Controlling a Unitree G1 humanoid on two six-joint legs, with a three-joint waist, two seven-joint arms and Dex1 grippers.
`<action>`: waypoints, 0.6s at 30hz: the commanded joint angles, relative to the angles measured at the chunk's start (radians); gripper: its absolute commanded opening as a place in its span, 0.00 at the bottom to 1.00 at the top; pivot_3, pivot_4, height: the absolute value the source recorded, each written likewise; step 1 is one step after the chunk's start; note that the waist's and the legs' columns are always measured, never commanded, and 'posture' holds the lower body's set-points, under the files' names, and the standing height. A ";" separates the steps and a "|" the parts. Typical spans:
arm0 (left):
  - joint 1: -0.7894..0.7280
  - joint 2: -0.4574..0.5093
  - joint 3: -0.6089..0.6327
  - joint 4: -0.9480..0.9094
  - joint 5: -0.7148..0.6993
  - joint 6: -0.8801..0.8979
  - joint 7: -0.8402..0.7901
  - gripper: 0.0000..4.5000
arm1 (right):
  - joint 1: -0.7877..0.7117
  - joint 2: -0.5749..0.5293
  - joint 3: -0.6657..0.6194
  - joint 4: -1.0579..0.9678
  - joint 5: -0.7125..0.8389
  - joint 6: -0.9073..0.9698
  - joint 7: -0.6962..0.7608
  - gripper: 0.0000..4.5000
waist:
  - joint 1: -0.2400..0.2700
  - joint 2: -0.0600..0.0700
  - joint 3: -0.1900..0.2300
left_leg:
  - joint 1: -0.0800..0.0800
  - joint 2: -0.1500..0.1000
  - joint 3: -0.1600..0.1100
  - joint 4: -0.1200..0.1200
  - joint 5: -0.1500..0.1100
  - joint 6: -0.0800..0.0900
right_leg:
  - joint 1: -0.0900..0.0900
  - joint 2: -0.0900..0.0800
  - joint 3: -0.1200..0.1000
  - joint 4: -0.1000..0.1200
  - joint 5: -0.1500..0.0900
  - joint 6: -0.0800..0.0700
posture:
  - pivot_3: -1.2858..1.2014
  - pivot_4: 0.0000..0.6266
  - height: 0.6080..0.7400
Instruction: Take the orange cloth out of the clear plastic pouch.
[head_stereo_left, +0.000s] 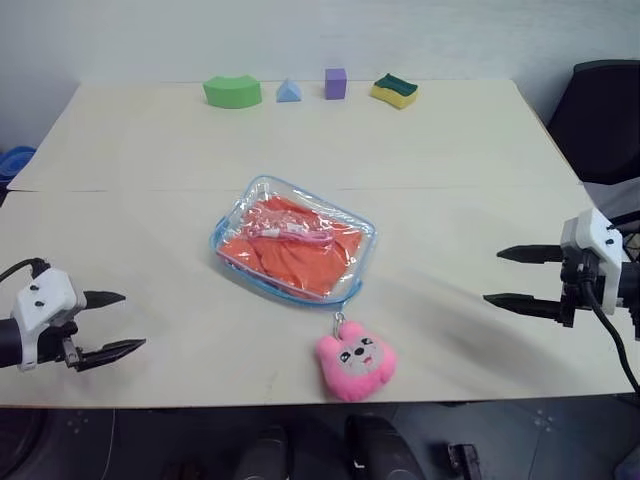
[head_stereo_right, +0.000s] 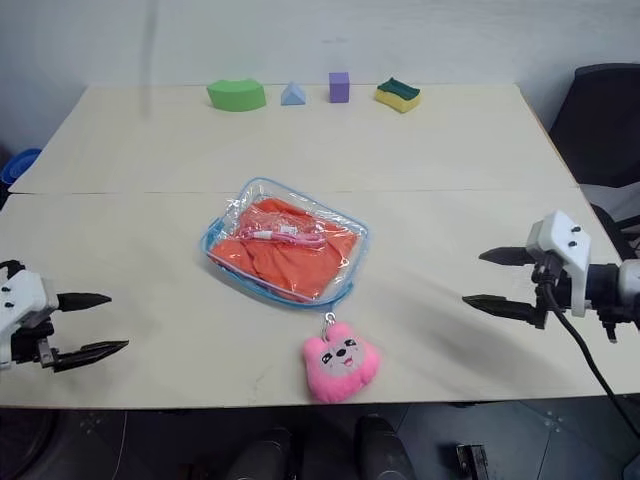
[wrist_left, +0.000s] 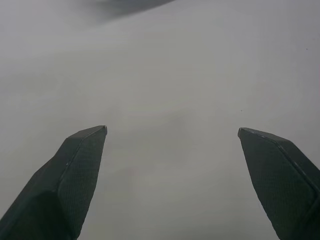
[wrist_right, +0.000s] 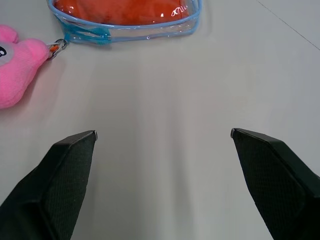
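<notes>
At the middle of the table (head_stereo_left: 470, 150) lies the clear plastic pouch (head_stereo_left: 293, 247), flat and turned at an angle, with the orange cloth (head_stereo_left: 296, 252) folded inside it and a pink strip lying across the top of the cloth. The pink plush charm (head_stereo_left: 356, 366) hangs off the pouch's near corner on a short clip, close to the table's near edge.

Your left gripper (head_stereo_left: 105, 326) sits at the near left, your right gripper (head_stereo_left: 523, 277) at the right, both well apart from the pouch. Each has its fingers spread wide and holds nothing.

Your main risk, as I judge it, is the pouch itself: it looks light and slick, so if you pinch it with one gripper alone it will likely slide or lift whole instead of giving up the cloth. Pin it with one gripper before the other reaches in. I cannot tell whether the blue zipper is open; if it is shut, pulling at the plastic will only drag the pouch. Watch the charm too: a tug toward you could carry it over the near edge and pull the pouch after it. The pink strip may also snag or come out with the cloth. Far along the back, the green block (head_stereo_left: 232, 91), blue wedge (head_stereo_left: 289, 91), purple cube (head_stereo_left: 335, 83) and sponge (head_stereo_left: 394, 90) are out of your way.
</notes>
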 joint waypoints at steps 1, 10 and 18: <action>0.016 -0.007 0.036 -0.032 0.007 -0.008 0.005 0.99 | -0.004 -0.007 -0.047 -0.029 0.021 0.009 -0.008 1.00 | 0.000 0.000 0.000 | 0.000 0.000 0.000 0.000 0.000 0.000 | 0.000 0.000 0.000 0.001 0.000 0.000 | 0.52 0.24 1.00; -0.028 -0.030 0.031 -0.064 -0.020 0.053 0.047 0.99 | -0.002 0.004 -0.042 -0.061 0.020 0.019 -0.053 1.00 | 0.000 0.000 0.000 | 0.000 0.000 0.000 0.002 0.001 0.000 | -0.001 0.000 0.000 0.005 0.000 0.000 | 0.52 0.24 1.00; -0.100 -0.041 -0.012 -0.092 -0.036 0.103 0.082 0.99 | 0.015 0.034 -0.042 -0.132 0.048 0.051 -0.101 1.00 | 0.001 0.000 0.000 | 0.000 0.000 0.000 0.002 0.001 -0.001 | -0.002 0.000 0.001 0.007 0.000 0.000 | 0.52 0.24 1.00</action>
